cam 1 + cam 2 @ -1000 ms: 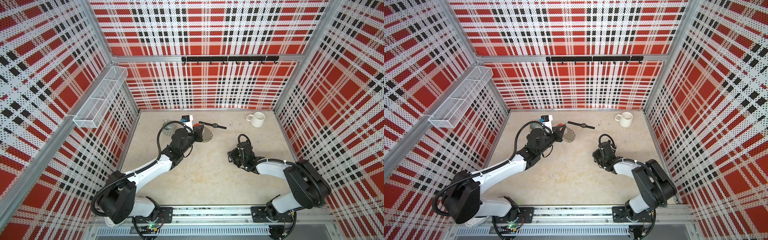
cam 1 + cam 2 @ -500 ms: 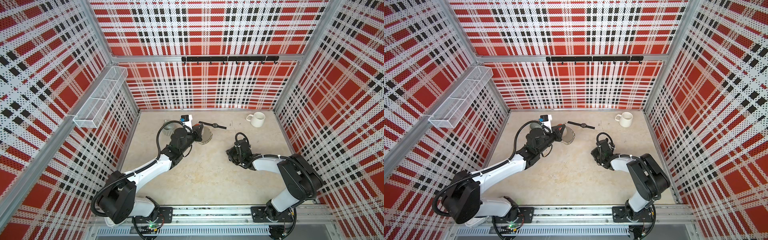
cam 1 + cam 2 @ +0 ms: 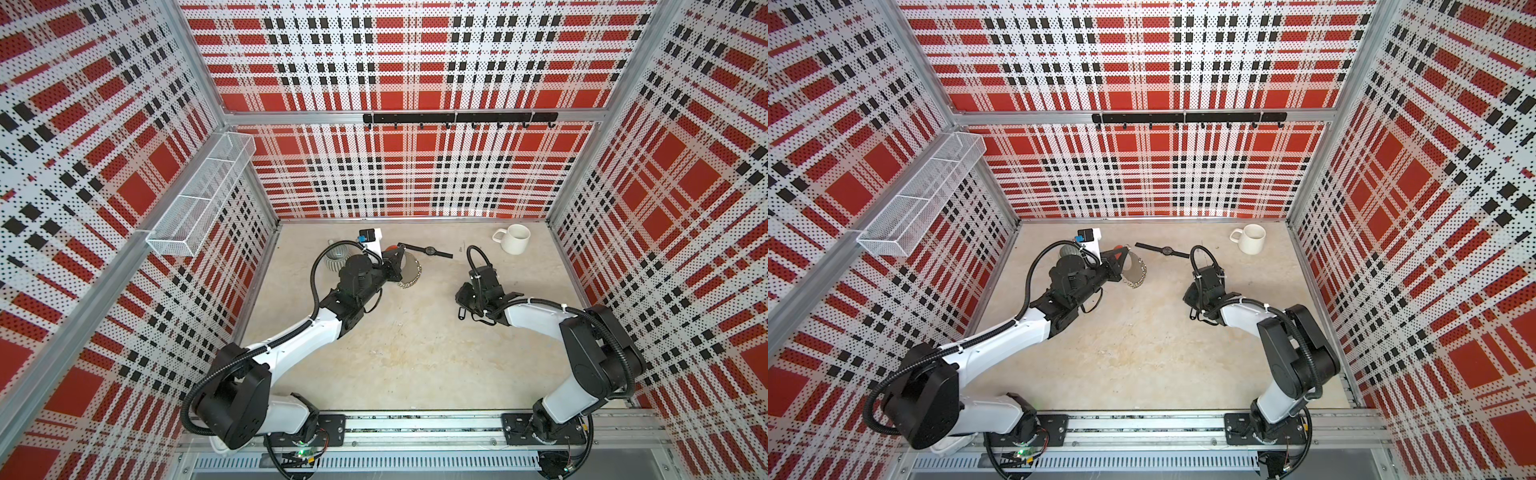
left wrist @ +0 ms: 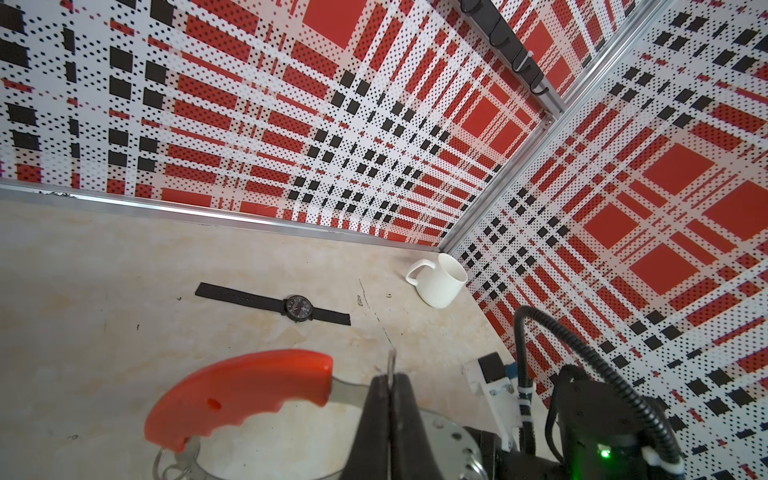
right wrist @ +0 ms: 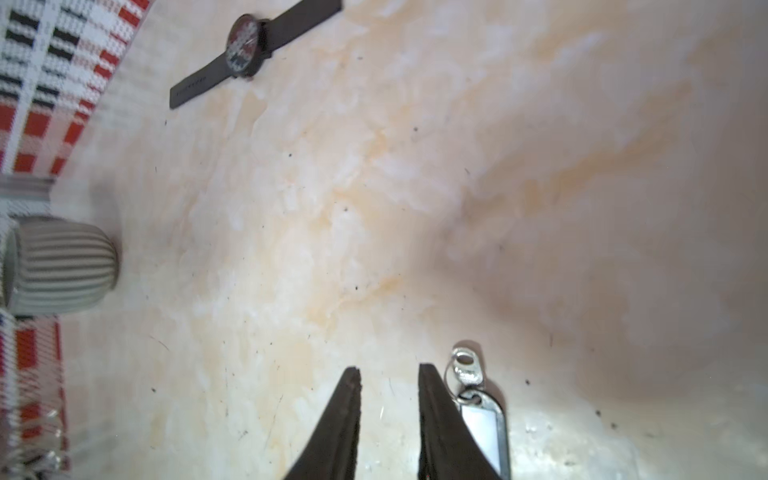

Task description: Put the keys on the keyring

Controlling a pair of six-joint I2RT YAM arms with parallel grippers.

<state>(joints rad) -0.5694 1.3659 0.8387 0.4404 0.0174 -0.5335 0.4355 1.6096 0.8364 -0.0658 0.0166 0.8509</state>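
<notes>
While left pincer [image 4: 390, 380] clamps one keyring [image 4: 241, 390] | right pincer [image 5: 388, 370] parted, empty | one key tag [image 5: 484, 424]

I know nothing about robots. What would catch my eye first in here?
The loud red, black and white plaid walls boxing in the table come first. Next is the left gripper, shut on the keyring with its bright red bar, towards the back left. The right gripper is open low over the table, with the key tag lying just beside it, not between its jaws.
</notes>
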